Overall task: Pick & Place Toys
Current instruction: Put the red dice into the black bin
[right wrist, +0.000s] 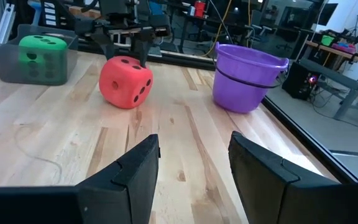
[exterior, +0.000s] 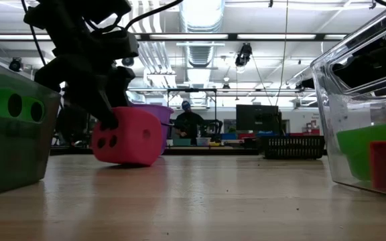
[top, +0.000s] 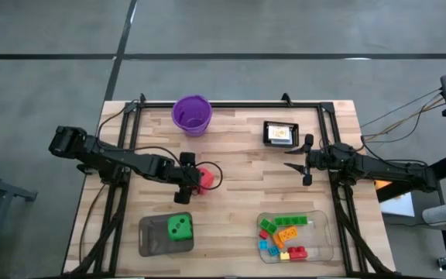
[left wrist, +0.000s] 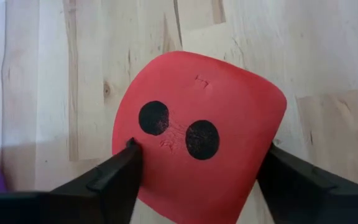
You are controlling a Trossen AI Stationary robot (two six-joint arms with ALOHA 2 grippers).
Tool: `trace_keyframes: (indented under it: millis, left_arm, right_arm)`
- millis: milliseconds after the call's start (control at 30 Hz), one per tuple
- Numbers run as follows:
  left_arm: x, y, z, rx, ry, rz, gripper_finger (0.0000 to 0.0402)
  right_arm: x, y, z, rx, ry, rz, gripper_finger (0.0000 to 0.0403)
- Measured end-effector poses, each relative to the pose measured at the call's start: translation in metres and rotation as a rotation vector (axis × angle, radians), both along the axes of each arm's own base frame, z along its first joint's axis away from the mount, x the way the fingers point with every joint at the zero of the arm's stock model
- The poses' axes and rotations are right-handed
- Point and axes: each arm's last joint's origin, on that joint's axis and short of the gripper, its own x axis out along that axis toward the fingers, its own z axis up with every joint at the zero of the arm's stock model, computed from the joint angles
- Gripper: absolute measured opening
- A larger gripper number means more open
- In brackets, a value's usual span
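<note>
The red die (top: 205, 177) with black dots sits left of the table's middle. My left gripper (top: 190, 178) is shut on it, reaching in from the table's left. It also shows in the left wrist view (left wrist: 197, 124) and in the low view (exterior: 127, 137), where it is tilted. The green die (top: 180, 227) lies in the grey tray (top: 152, 240) near the front edge. Several coloured bricks (top: 285, 232) lie in the clear tray (top: 325, 232) at the front right. A picture card (top: 279, 133) lies in a small dark tray. My right gripper (top: 307, 160) is open and empty at the right. My left gripper pinches the red die between its two fingers, one finger (left wrist: 126, 168) on each of two opposite side faces (left wrist: 143, 149). The fingers slant down from the table's left. The die is tilted; whether its lower edge (exterior: 122, 161) rests on the table I cannot tell.
The purple cup (top: 192, 114) stands at the far side, behind the red die. A dark frame (top: 231, 105) runs along the table's far edge and sides. Bare wood lies between the red die and my right gripper.
</note>
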Motion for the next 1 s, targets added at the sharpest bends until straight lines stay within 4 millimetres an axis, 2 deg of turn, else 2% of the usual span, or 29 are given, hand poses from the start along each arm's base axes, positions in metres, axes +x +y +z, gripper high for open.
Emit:
trace_keyframes:
  millis: [133, 233, 667, 867, 1000]
  left_arm:
    - [0.001, 0.000, 0.000, -0.005, -0.006, -0.001, 0.0233]
    - [0.001, 0.000, 0.002, -0.009, -0.014, -0.001, 0.0212]
    - [-0.010, 0.000, 0.034, -0.061, -0.122, -0.008, 0.0187]
    - [-0.016, 0.001, 0.048, -0.067, -0.189, 0.003, 0.0111]
    - [-0.017, 0.002, 0.051, -0.063, -0.204, 0.010, 0.0055]
  right_arm:
    - [0.000, 0.000, 0.000, 0.000, 0.000, 0.000, 0.0191]
    - [0.000, 0.000, 0.000, 0.000, 0.000, 0.000, 0.0191]
    - [0.000, 0.000, 0.000, 0.000, 0.004, 0.000, 0.0191]
    - [0.000, 0.000, -0.001, 0.001, 0.006, -0.001, 0.0191]
    - [0.000, 0.000, -0.001, 0.001, 0.007, 0.000, 0.0191]
